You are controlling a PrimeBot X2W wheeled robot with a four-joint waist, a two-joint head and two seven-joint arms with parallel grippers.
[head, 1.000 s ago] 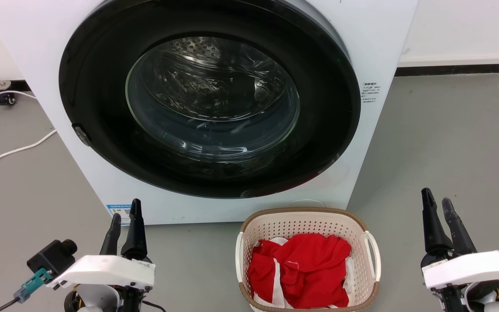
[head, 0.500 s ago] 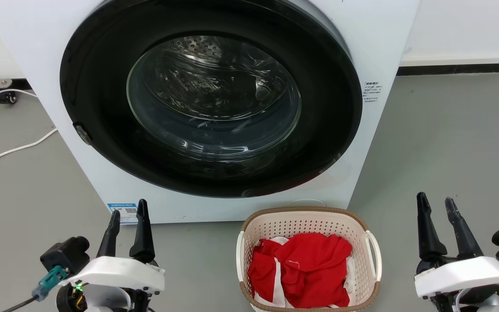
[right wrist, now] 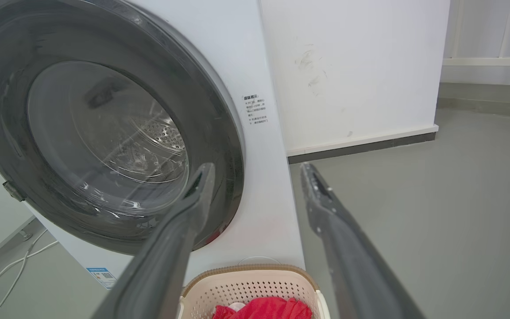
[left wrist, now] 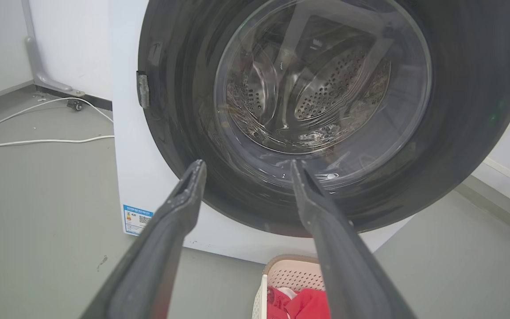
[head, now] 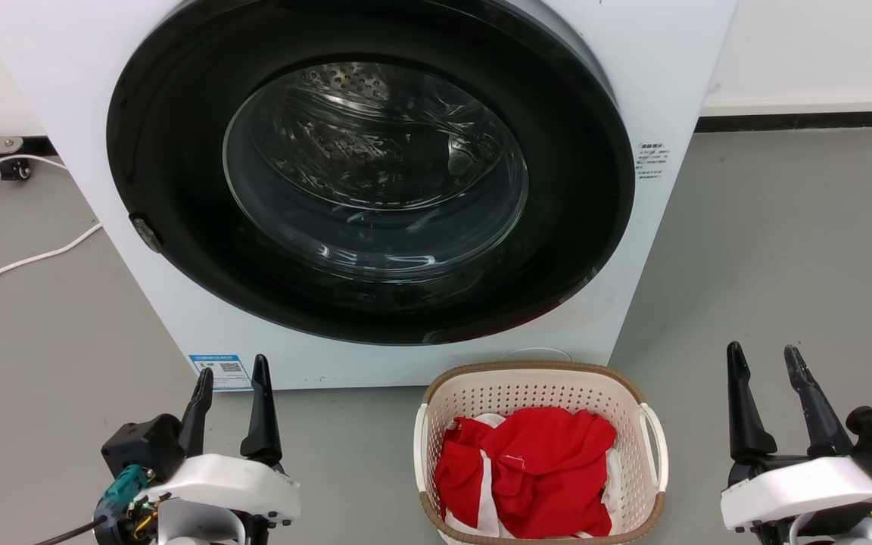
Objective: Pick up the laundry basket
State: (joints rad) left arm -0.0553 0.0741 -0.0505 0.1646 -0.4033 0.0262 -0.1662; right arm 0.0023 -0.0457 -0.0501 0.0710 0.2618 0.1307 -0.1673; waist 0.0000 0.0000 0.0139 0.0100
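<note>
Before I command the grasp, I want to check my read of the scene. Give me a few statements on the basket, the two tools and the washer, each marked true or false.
1. The laundry basket stands on the floor in front of the washer. True.
2. The left tool is shut on a basket handle. False: it is open and apart from the basket, off its left side.
3. Red clothing lies in the basket. True.
4. The washer door hangs open. False: it is closed.
5. The right tool is open, off the basket's right side. True.
</note>
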